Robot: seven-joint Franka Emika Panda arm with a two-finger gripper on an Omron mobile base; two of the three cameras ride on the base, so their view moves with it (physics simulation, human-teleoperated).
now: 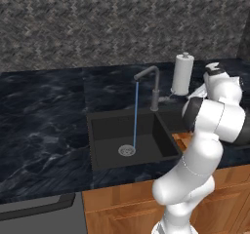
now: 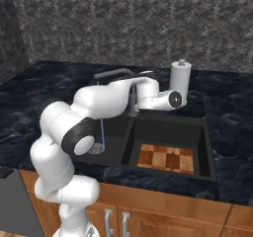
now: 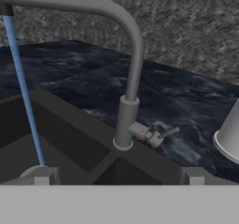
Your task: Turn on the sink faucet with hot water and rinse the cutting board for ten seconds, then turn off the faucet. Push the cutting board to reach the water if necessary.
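Note:
The grey faucet (image 1: 155, 89) stands behind the black sink (image 1: 105, 130), its spout turned over the left basin. A thin blue stream of water (image 1: 135, 113) falls beside the silver drain (image 1: 127, 150). The striped wooden cutting board (image 2: 166, 158) lies flat in the right basin, apart from the water (image 2: 102, 132). In the hand view my gripper (image 3: 117, 175) is open with nothing between its tips. It sits a little back from the faucet (image 3: 133, 69) and faces its small side lever (image 3: 161, 135). My arm hides most of the board in the left base view.
A white upright cylinder (image 1: 182, 74) with a knob top stands on the dark marbled counter (image 1: 44, 111) just right of the faucet, close to my hand. Wooden cabinet fronts (image 2: 163, 206) run below the counter edge. A patterned wall closes the back.

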